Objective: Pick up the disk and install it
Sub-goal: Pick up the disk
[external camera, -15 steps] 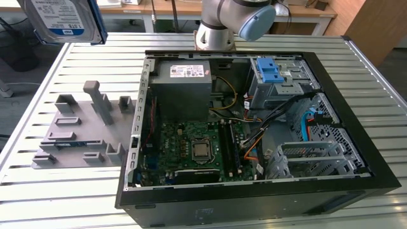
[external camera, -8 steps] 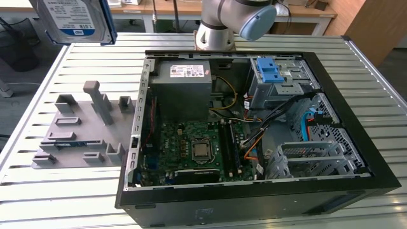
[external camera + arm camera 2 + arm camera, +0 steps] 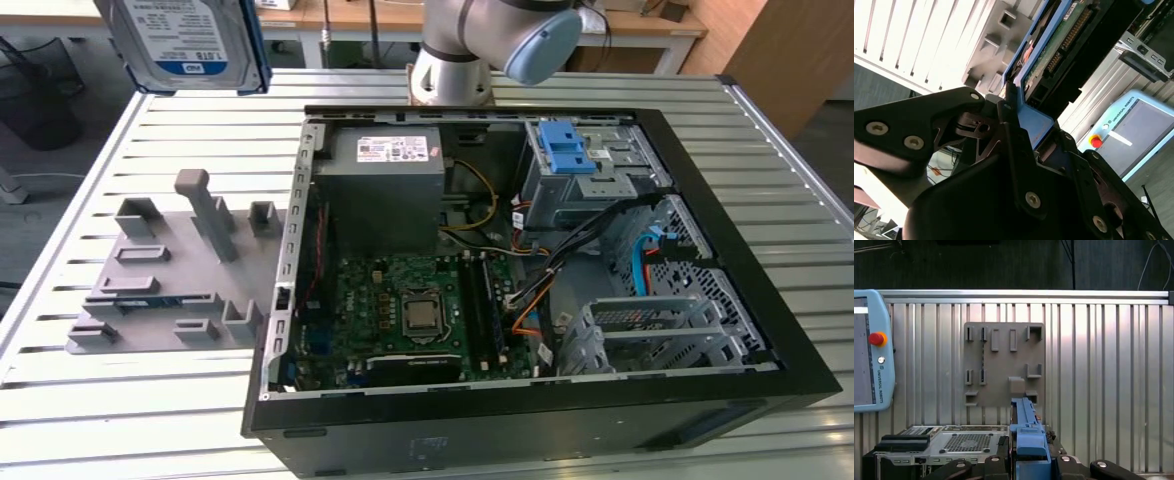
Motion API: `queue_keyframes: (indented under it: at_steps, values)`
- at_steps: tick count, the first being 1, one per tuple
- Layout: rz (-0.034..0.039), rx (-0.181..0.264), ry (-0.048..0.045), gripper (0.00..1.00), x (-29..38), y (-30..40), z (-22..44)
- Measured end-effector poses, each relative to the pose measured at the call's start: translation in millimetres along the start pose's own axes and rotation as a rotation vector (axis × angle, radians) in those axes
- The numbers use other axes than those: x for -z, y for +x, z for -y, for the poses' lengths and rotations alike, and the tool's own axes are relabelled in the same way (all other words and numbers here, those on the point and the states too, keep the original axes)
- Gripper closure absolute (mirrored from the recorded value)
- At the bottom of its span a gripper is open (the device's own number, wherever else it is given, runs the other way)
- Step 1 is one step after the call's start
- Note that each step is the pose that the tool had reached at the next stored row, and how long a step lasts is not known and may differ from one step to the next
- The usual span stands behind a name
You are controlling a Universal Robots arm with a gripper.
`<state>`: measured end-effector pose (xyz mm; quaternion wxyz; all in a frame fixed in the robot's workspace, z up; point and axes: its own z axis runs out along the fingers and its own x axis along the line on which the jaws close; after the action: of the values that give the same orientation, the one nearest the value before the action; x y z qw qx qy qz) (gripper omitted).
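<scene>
We see disk [image 3: 187,45] up in air, high over desk [image 3: 120,420], at 10 o'clock from open computer case [image 3: 507,425]. Not yet in case. Pincer [image 3: 1026,125] clamped on disk's blue frame [image 3: 1026,432], 1 finger each side. We think disk is stiff, a bit heavy, smooth, easy to hurt if bumped. Best hold: blue frame sides, away from plug end.

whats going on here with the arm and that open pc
The arm's end effector is shut on the disk by its blue carrier, holding it in the air above the slatted table, to the exterior view's left of the open computer case. The disk is not yet installed in the case.
</scene>
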<state>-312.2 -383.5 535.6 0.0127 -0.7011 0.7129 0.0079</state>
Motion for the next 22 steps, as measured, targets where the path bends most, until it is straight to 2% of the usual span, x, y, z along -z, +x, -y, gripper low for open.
queue_keyframes:
  at_steps: [9,22]
  values:
    - [0.0000,0.000,-0.0001,0.63,-0.1,-0.4,20.9]
    - [0.0000,0.000,0.0000,0.63,-0.3,-0.8,45.0]
